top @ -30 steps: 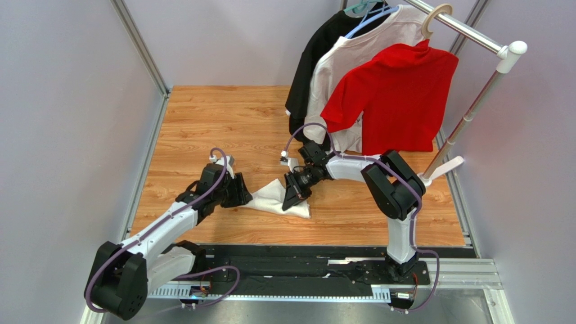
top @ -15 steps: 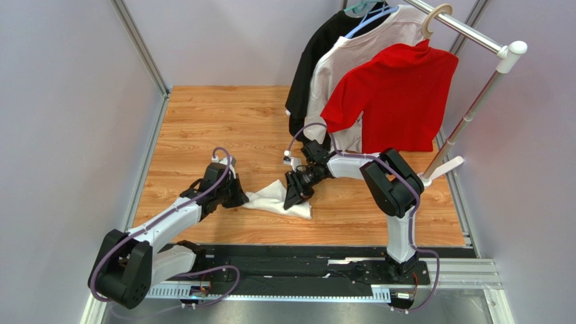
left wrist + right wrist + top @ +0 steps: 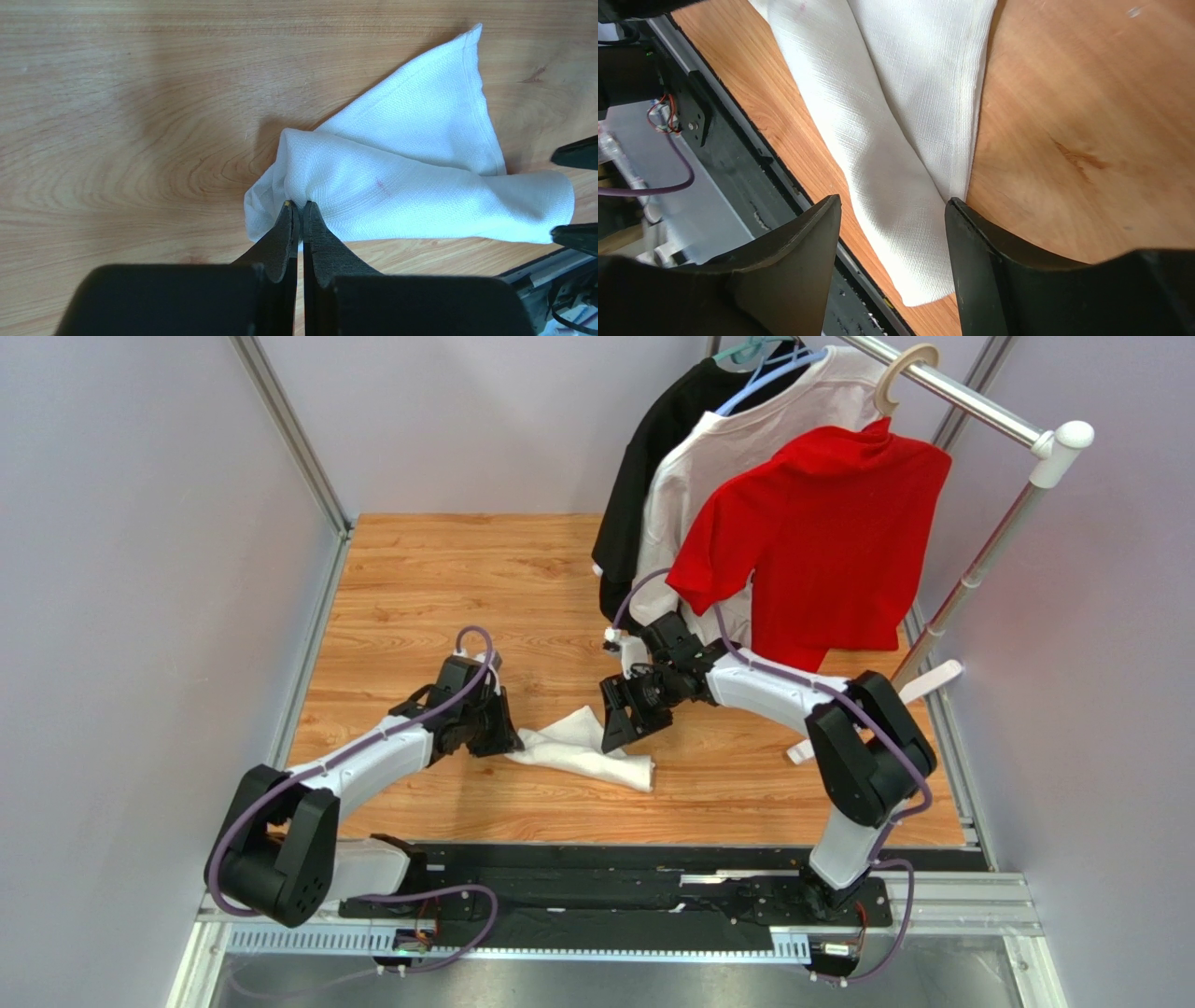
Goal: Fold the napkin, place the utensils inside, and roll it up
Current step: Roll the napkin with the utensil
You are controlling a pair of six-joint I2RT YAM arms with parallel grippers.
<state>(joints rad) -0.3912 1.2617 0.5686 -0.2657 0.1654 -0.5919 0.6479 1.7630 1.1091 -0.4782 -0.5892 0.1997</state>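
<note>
The white napkin (image 3: 582, 746) lies crumpled in a loose fold on the wooden table, between the two arms. My left gripper (image 3: 502, 742) is low at its left end. In the left wrist view its jaws (image 3: 300, 204) are pressed together on a pinch of the napkin (image 3: 414, 175). My right gripper (image 3: 619, 734) hovers over the napkin's right end. In the right wrist view the jaws (image 3: 892, 201) stand open, with the napkin (image 3: 899, 105) below them and nothing held. The utensils are out of view.
A clothes rack (image 3: 999, 546) stands at the back right with a black shirt (image 3: 648, 462), a white shirt (image 3: 730, 455) and a red shirt (image 3: 821, 532). The black base rail (image 3: 631, 875) runs along the near table edge. Grey walls close in both sides.
My left gripper shut on the napkin's left end. My right gripper let go of the right end, opened and drew back a little, up and away from the cloth.
</note>
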